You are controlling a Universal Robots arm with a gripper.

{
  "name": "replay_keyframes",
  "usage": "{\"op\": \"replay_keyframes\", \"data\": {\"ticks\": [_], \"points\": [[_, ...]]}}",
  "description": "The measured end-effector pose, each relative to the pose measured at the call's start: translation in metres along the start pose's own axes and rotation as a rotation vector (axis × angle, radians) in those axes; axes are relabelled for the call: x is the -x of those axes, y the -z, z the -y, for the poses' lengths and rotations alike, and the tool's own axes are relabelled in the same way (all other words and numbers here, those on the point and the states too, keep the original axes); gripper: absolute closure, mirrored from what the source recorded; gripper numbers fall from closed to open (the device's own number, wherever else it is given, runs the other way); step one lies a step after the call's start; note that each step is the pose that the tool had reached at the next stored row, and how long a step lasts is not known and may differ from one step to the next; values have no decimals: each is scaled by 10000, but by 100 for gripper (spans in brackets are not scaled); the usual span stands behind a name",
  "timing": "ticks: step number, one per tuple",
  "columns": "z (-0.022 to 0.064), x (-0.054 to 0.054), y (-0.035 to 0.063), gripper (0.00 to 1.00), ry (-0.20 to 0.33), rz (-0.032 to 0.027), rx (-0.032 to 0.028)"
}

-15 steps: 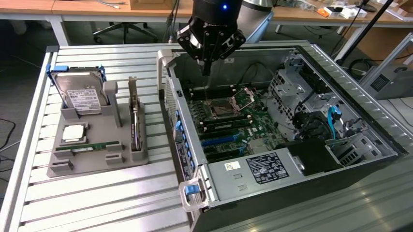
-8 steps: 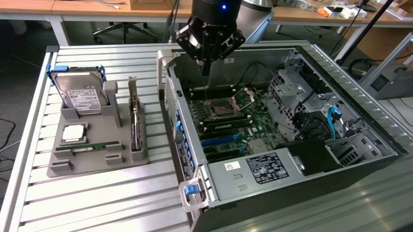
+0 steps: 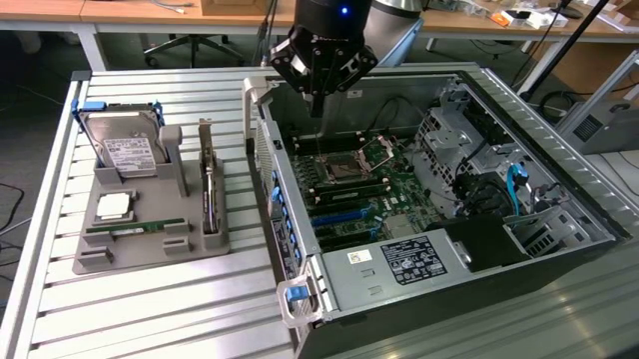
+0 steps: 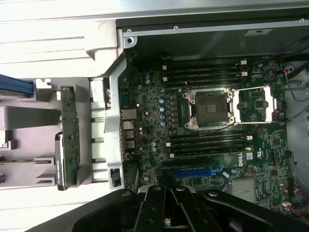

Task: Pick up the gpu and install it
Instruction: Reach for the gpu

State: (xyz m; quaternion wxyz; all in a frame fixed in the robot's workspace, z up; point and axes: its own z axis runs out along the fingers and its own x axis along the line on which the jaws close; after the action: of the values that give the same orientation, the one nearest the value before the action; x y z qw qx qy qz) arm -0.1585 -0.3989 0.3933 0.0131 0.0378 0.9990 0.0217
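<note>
The gpu point(image 3: 206, 188) is a thin dark card standing on its edge in a slot of the grey holder tray point(image 3: 150, 256), at the exterior view's left of the computer case. The wrist view looks down on the gpu point(image 4: 69, 140) edge-on, with its metal bracket end nearest the camera's upper side. My gripper point(image 3: 317, 101) hangs above the rear part of the open case, over the motherboard point(image 3: 349, 187) and apart from the card. Its black fingers point(image 4: 155, 208) are pressed together with nothing between them.
The holder also carries a silver hard drive point(image 3: 128, 146), a square chip point(image 3: 113, 206) and a narrow green RAM stick point(image 3: 135, 224). Inside the case are the open CPU socket point(image 4: 211, 108), blue expansion slots point(image 4: 198, 171), a power supply point(image 3: 409, 262) and drive cages point(image 3: 469, 142).
</note>
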Motion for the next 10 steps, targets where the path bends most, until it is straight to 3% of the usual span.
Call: {"op": "replay_keyframes", "data": {"ticks": [10], "points": [[1,-21,1,89,0,0,0]]}}
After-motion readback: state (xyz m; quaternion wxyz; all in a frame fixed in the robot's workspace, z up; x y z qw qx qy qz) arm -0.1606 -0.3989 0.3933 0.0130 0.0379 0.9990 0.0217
